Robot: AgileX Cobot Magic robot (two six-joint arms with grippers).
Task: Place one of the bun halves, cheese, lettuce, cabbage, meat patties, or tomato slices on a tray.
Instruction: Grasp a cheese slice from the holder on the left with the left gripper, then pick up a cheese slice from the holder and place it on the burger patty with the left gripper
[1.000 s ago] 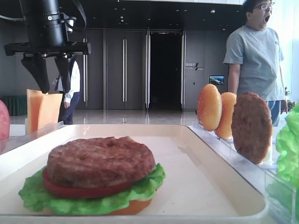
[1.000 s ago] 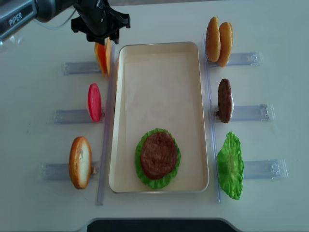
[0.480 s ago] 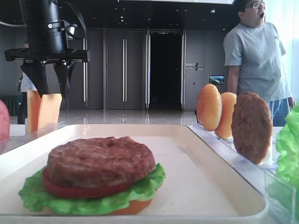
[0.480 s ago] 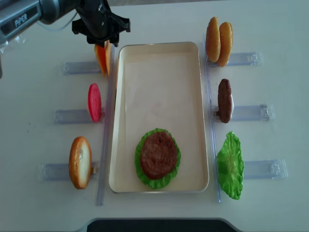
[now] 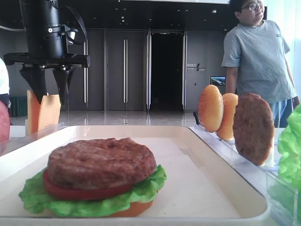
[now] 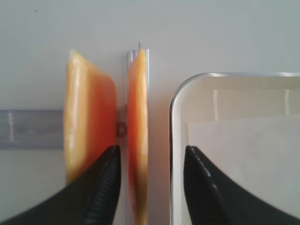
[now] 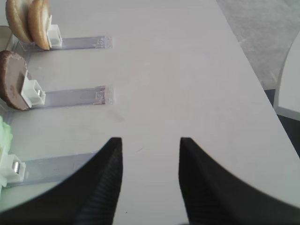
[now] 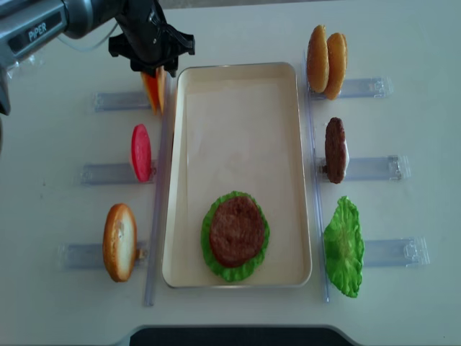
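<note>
Low view, upper left: left gripper (image 5: 48,92) hangs over the cheese (image 5: 49,111), jaws spread. Left wrist view: the near slice (image 6: 137,140) stands edge-up between the jaws beside the tray (image 6: 174,140). Thin, light, probably floppy; pinch its flat faces.

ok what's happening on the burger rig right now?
The left claw hangs open over the two thin pale orange cheese slices standing in a clear rack beside the cream-white rectangular tray, its fingers straddling the slice nearer the tray; nothing is gripped yet. On the tray sits a stack: orange bun base, green ruffled lettuce, red tomato slice, brown meat patty. The right claw is open over bare table.
</note>
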